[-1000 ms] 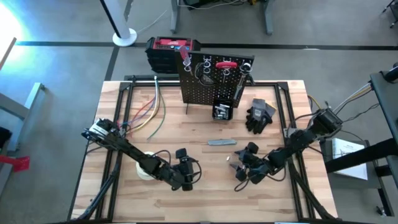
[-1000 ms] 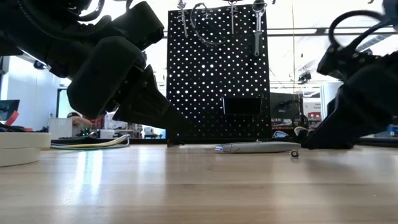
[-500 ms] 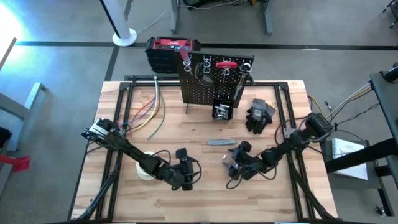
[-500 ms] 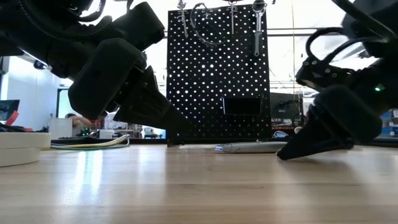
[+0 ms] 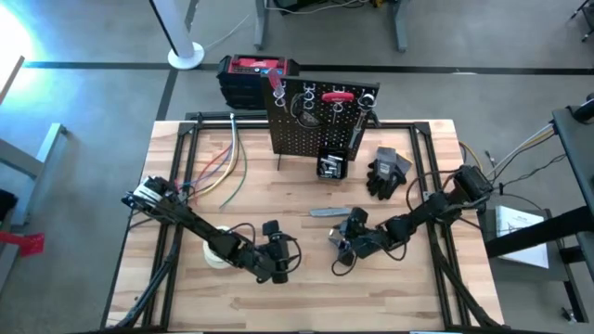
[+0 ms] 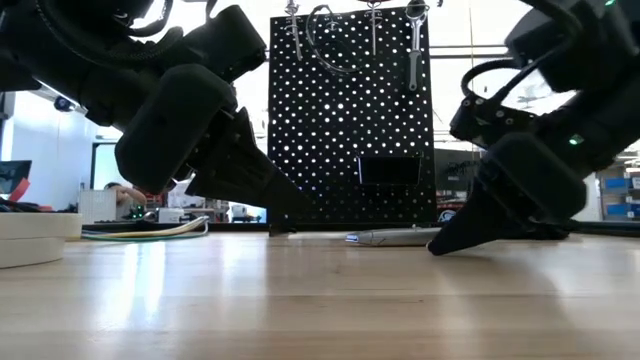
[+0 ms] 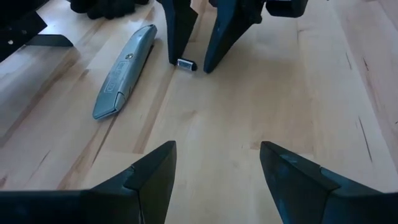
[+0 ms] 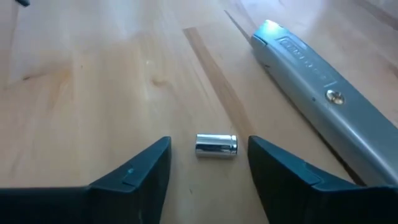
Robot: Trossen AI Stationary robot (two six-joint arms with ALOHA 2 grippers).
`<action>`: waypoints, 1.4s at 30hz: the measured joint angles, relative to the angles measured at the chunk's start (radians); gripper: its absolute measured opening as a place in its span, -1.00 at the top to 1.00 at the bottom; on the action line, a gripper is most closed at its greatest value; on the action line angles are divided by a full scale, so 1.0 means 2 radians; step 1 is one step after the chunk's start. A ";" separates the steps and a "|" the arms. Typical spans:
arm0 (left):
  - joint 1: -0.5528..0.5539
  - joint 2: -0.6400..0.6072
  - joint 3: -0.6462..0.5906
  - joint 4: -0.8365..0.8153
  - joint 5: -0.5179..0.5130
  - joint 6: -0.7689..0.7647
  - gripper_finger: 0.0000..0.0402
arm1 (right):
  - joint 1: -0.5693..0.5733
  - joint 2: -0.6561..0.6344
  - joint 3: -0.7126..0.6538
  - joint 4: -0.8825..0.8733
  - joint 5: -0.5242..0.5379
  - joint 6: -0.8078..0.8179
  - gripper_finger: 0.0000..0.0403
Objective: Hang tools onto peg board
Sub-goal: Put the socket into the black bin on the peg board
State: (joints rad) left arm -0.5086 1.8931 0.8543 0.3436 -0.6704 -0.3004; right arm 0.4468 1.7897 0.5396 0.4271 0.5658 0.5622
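A short silvery bit (image 8: 216, 145) lies on its side on the wooden table. My right gripper (image 8: 208, 142) is open and low over it, with one finger on each side and a gap to both; the left wrist view shows the same bit (image 7: 186, 63). A grey utility knife (image 5: 331, 211) lies flat just beyond. My left gripper (image 5: 278, 262) waits open near the table's front, holding nothing. The black peg board (image 5: 316, 125) stands upright at the far side, with tools on its top hooks (image 6: 415, 45) and a small black bin (image 5: 331, 165).
A whitish tape roll (image 5: 215, 250) lies beside my left arm. Black gloves (image 5: 388, 172) lie right of the peg board, a red-and-black box (image 5: 252, 79) stands behind it, and coloured cables (image 5: 223, 167) run along the far left.
My right gripper has moved toward the table's left and slightly down, coming up to the silvery bit until its fingers stand on either side of it. The bit has shifted a little toward the table's left; the utility knife has stayed where it was.
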 joint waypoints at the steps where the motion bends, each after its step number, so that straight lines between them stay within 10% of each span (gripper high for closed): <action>1: 0.000 0.000 0.000 0.000 0.000 0.000 -0.11 | -0.004 0.000 0.001 0.000 -0.003 -0.002 0.01; 10: 0.001 0.000 0.000 0.000 0.000 0.000 -0.11 | -0.030 0.000 0.004 0.002 -0.030 -0.013 0.10; 18: 0.001 0.000 0.000 0.000 0.000 0.000 -0.11 | -0.030 -0.001 0.004 0.000 -0.030 -0.015 0.79; 35: 0.001 0.000 0.000 -0.002 0.001 -0.004 -0.11 | -0.027 -0.037 0.033 -0.004 -0.037 -0.060 0.80; 42: 0.001 0.000 0.001 -0.007 0.001 -0.009 -0.11 | -0.040 -0.118 0.039 -0.028 0.062 -0.112 0.79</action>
State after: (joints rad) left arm -0.5076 1.8931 0.8555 0.3290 -0.6689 -0.3192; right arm 0.3676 1.5535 0.6174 0.3710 0.6891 0.3380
